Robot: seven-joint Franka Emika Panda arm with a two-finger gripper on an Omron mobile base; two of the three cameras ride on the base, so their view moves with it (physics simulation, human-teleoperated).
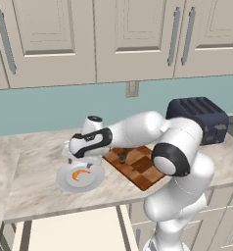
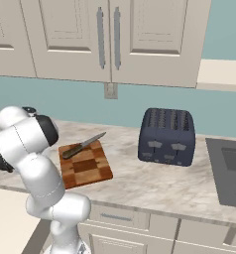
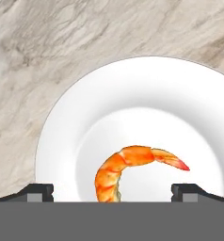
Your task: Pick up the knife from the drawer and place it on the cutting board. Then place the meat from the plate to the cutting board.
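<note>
Knife step looks done: the kitchen knife with grey steel blade and dark brown handle (image 2: 83, 145) lies across the far edge of the checkered wooden cutting board (image 2: 85, 168), blade tip overhanging toward the wall. The pale cream drawer (image 1: 74, 230) stands pulled out below the table edge.

Step in hand, as judged: taking the meat. The small curved orange shrimp-like piece (image 3: 132, 169) rests near the middle of the round white shallow plate (image 3: 85, 108), which sits on the marbled table (image 1: 30, 162) just left of the board.

The jaws (image 3: 112, 190) are spread wide and hold nothing. In the hand view the two dark fingertips (image 3: 38, 192) flank the piece, one on each side, with clear gaps; its thick curled end lies between them, while the thin tail points toward the right tip. The hand hovers above the plate.

Handling estimate: light, soft, probably slick on the smooth plate; may slide or roll when pinched. Best hold is across the thick mid-body, not the tapering tail.
</note>
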